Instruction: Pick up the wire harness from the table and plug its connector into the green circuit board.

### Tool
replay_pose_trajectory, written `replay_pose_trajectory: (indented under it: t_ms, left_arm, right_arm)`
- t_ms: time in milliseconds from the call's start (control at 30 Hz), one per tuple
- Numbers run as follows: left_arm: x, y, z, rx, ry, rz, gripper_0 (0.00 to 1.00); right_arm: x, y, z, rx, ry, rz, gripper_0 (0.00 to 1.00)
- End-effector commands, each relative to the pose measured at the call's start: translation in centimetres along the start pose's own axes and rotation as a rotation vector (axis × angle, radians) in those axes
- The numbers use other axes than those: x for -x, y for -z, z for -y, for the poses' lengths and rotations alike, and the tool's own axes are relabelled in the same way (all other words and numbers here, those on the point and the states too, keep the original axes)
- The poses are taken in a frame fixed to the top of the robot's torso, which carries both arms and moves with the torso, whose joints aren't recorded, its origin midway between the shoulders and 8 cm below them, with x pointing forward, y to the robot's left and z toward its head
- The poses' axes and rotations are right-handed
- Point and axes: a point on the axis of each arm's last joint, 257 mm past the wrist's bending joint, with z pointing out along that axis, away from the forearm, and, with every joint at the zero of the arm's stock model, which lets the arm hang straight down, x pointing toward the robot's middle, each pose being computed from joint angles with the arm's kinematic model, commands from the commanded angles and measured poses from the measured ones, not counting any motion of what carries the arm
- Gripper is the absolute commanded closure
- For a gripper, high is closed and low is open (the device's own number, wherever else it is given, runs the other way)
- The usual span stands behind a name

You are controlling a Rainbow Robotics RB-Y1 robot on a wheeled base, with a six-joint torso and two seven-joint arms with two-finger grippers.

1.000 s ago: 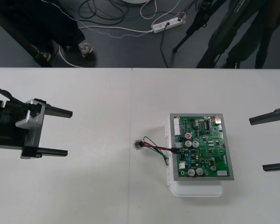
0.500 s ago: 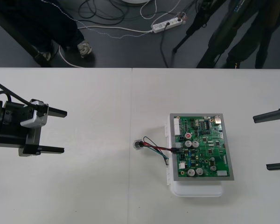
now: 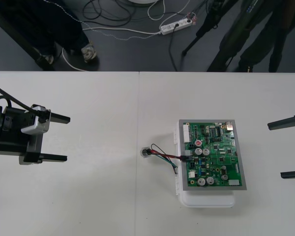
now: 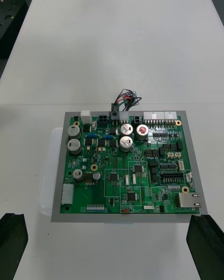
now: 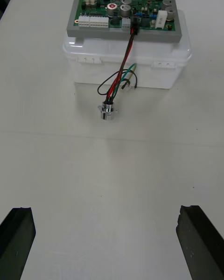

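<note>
Grippers: the left gripper point(image 3: 67, 138) stood wide open and empty over the left of the table point(image 3: 88, 201); the right gripper point(image 3: 275, 150) was just as open and empty at the right edge.
Harness: the harness point(image 3: 163, 155) lay between the left gripper and the board point(image 3: 212, 155), well apart from both grippers.
Plug: the plug point(image 5: 134, 28) sat in a slot on the board's left edge and looked pushed in, though how deep could not be told.
Socket: the socket point(image 5: 108, 110) hung above the table, just beside the white base point(image 5: 127, 64).
Wires: the wires point(image 5: 122, 74) hung loose in a slack loop.
Risk: a half-seated plug could work free; a finger catching the loop would tug it out or slide the base.
</note>
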Motion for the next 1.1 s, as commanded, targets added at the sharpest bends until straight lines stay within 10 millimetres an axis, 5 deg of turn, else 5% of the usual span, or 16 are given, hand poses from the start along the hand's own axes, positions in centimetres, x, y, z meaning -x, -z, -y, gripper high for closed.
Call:
replay_pose_trajectory:
  t_ms: [33,1100]
  left_arm:
    - [-0.96,1.42,0.77,-0.013,0.029,-0.057,0.11]
    - [-0.96,1.42,0.77,-0.013,0.029,-0.057,0.11]
  right_arm:
    - [-0.51,0.92,-0.13,0.002,0.039,-0.058,0.0]
    - [-0.57,0.86,-0.11,0.002,0.035,-0.055,0.0]
